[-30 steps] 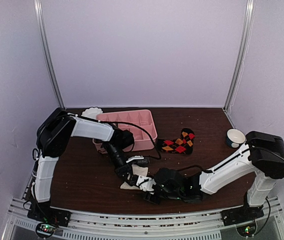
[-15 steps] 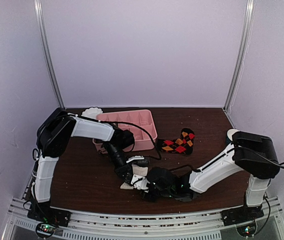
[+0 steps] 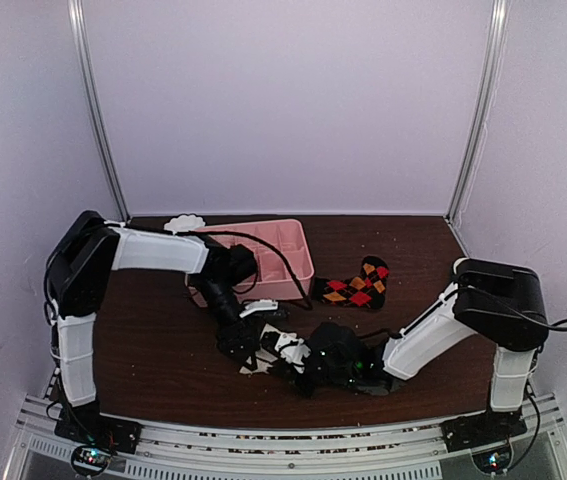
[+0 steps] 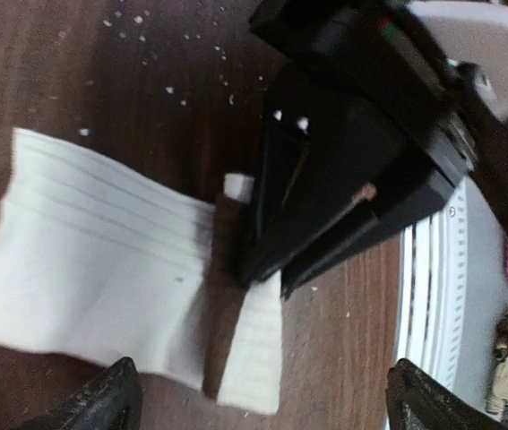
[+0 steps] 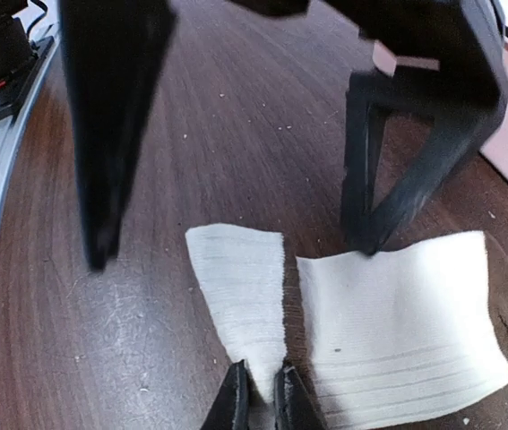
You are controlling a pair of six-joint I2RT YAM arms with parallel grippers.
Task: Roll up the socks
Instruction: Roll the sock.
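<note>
A cream-white sock lies near the table's front edge, a wide ribbed piece [image 4: 101, 278] [image 5: 397, 313] and a narrow wedge [image 5: 240, 287] [image 4: 254, 358] side by side; I cannot tell whether they are one sock. My right gripper [image 5: 261, 399] [image 3: 288, 358] is shut on the wedge's near tip. My left gripper [image 4: 267, 403] [image 3: 255, 332] hovers open above the sock, its fingers [image 5: 110, 134] wide apart and holding nothing. A black argyle sock [image 3: 356, 285] lies flat further back, right of centre.
The pink compartment tray [image 3: 288, 238] stands at the back left, behind the left arm. A white scalloped object [image 3: 185, 222] sits by its far left corner. The metal rail [image 4: 433, 296] runs along the table's front edge, close to the sock.
My left gripper has opened, let go of the cream sock and risen slightly. The right gripper has shut on the sock's narrow wedge.
</note>
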